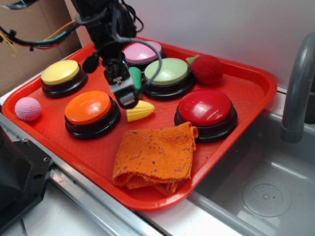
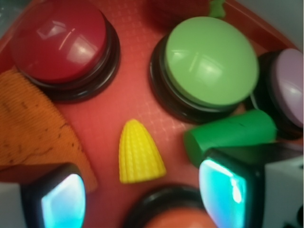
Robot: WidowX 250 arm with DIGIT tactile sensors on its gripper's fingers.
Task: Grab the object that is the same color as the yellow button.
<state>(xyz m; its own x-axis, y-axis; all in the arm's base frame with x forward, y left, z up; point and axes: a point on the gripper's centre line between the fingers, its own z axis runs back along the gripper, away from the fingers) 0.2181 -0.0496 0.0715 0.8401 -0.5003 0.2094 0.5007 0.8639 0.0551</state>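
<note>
Gripper (image 2: 142, 194) partly over corn (image 2: 139, 152)

The toy corn cob (image 1: 140, 110) (image 2: 139, 152), small, yellow and ridged, lies flat on its side, its tapered tip pointing right. The yellow button (image 1: 61, 73), a pale yellow dome on a black base, stands upright far to its left.

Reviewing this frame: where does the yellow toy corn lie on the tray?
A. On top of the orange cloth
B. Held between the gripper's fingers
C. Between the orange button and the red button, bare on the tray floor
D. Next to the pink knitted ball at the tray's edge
C: the corn lies flat on the tray, between the orange button and the red button, with the open gripper above it and not touching it.
</note>
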